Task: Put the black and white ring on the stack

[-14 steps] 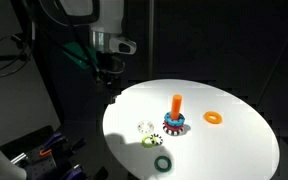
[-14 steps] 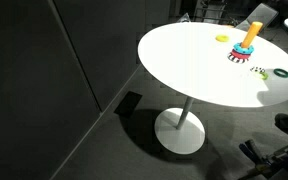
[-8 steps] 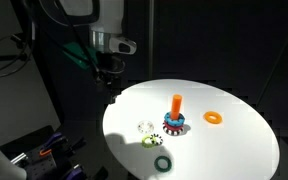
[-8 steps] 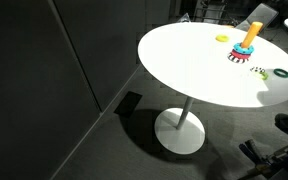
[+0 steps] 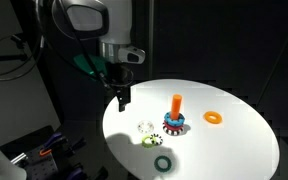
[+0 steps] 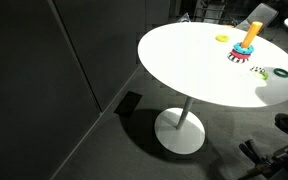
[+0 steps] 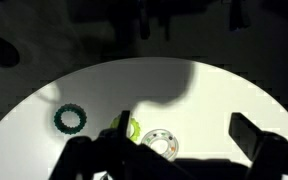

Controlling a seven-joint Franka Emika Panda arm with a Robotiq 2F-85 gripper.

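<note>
The black and white ring [image 5: 145,127] lies flat on the white table [image 5: 224,145], left of the stack [image 5: 175,120], an orange peg with blue and red toothed rings at its base. My gripper [image 5: 122,98] hangs above the table's far left edge, up and left of the ring, open and empty. In the wrist view a clear ring [image 7: 159,142] lies between my spread fingers [image 7: 184,130], nearer the left one, with the yellow-green ring [image 7: 132,127] touching its left side. The stack also shows in an exterior view [image 6: 246,48].
A yellow-green ring [image 5: 151,141] lies just left of the black and white ring. A dark green ring [image 5: 163,163] [image 7: 71,119] lies near the front edge. A lone flat orange ring [image 5: 214,117] lies right of the stack. The round table stands on one pedestal [image 6: 180,128].
My gripper has moved right and down, from beyond the table's edge to over its left side, closer to the loose rings. The rings and the stack have not moved.
</note>
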